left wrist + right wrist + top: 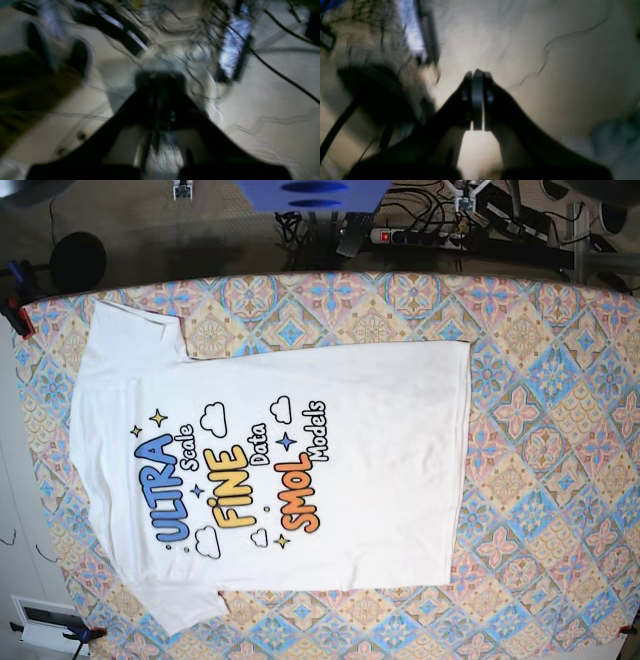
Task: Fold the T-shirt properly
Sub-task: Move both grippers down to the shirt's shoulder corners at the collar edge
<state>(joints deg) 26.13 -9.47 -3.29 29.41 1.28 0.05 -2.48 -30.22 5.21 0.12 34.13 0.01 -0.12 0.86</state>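
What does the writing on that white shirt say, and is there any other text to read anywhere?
All on the front of the T-shirt, lying print up on the patterned tablecloth:
"ULTRA" in blue
"Scale" in small white letters
"FINE" in yellow
"Data" in small white letters
"SMOL" in orange
"Models" in small white letters
Both wrist views are too blurred to show any text.

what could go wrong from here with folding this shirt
1. The T-shirt lies print side up on the patterned tablecloth. Folding from here would likely leave the plain back on the outside and tuck the lettering inside, possibly creased.
2. Neither gripper shows in the base view, and both wrist views are blurred. The right end effector looks closed, so it must open before any grasp.
3. A pinch at the hem might also catch the tablecloth.
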